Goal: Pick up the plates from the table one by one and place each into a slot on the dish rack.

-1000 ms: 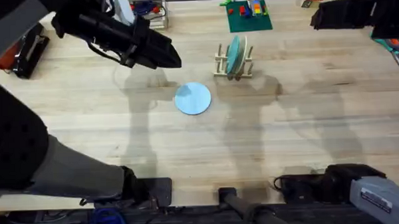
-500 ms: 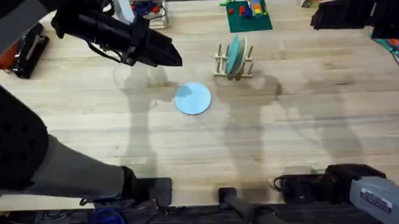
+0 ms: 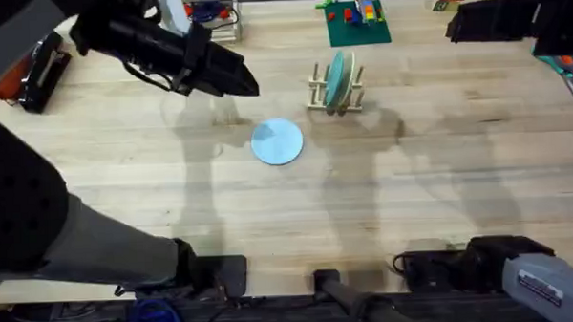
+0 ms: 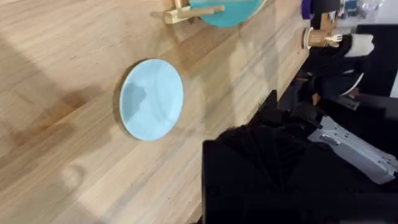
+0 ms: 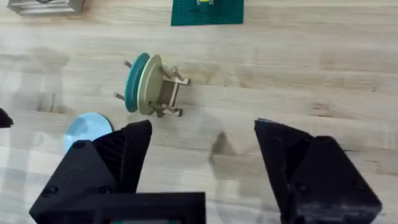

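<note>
A pale light blue plate [image 3: 277, 141] lies flat on the table [image 3: 440, 175], just in front and to the left of the dish rack [image 3: 336, 94]. A teal plate [image 3: 336, 75] and a cream plate [image 5: 150, 84] stand upright in the rack's slots. My left gripper [image 3: 244, 83] hovers above the table, behind and to the left of the blue plate, with nothing seen in it. The left wrist view shows the blue plate [image 4: 151, 98] and the rack [image 4: 186, 10]. My right gripper [image 5: 205, 146] is open and empty, raised at the far right [image 3: 478, 22].
A green baseplate with bricks [image 3: 356, 20] lies at the back behind the rack. A wooden tray [image 3: 216, 15] and a black tool [image 3: 37, 76] sit at the back left. Bare wood stretches across the front and right of the table.
My left gripper is still where it was. The plates, the rack and the right arm have not moved.
</note>
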Robot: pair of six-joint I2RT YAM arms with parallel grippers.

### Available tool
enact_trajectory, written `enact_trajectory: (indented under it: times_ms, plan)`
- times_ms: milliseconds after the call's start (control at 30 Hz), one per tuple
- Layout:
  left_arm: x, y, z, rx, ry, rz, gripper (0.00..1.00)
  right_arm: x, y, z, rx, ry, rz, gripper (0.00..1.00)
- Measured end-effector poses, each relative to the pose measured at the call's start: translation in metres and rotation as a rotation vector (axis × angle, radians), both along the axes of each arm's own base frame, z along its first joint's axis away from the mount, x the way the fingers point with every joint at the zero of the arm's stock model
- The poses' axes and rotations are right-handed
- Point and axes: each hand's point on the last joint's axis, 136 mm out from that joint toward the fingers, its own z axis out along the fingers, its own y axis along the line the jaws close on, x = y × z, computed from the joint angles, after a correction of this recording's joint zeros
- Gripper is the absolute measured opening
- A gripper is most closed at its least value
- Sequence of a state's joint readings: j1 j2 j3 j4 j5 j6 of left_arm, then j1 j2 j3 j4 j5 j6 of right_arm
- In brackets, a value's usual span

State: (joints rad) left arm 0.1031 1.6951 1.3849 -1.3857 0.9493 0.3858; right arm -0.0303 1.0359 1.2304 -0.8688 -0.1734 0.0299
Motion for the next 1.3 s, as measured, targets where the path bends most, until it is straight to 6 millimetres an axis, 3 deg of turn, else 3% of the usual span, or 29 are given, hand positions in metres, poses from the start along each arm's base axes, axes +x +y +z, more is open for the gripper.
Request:
enact_trajectory:
  times_ms: [233, 767, 1100, 1300]
  plan:
    - [0.0, 0.018, 0.001, -0.005, 0.011, 0.044, 0.043, 0.0, 0.0, 0.0, 0.0, 0.0, 0.0, 0.994]
    - [0.006, 0.019, 0.0, -0.002, -0.002, 0.062, 0.042, 0.0, 0.0, 0.0, 0.0, 0.0, 0.0, 0.995]
    - [-0.004, 0.017, -0.028, -0.013, 0.037, 0.063, 0.042, 0.0, 0.0, 0.0, 0.0, 0.0, 0.0, 0.994]
    - [-0.003, 0.017, -0.031, -0.012, 0.029, 0.063, 0.041, 0.0, 0.0, 0.0, 0.0, 0.0, 0.0, 0.995]
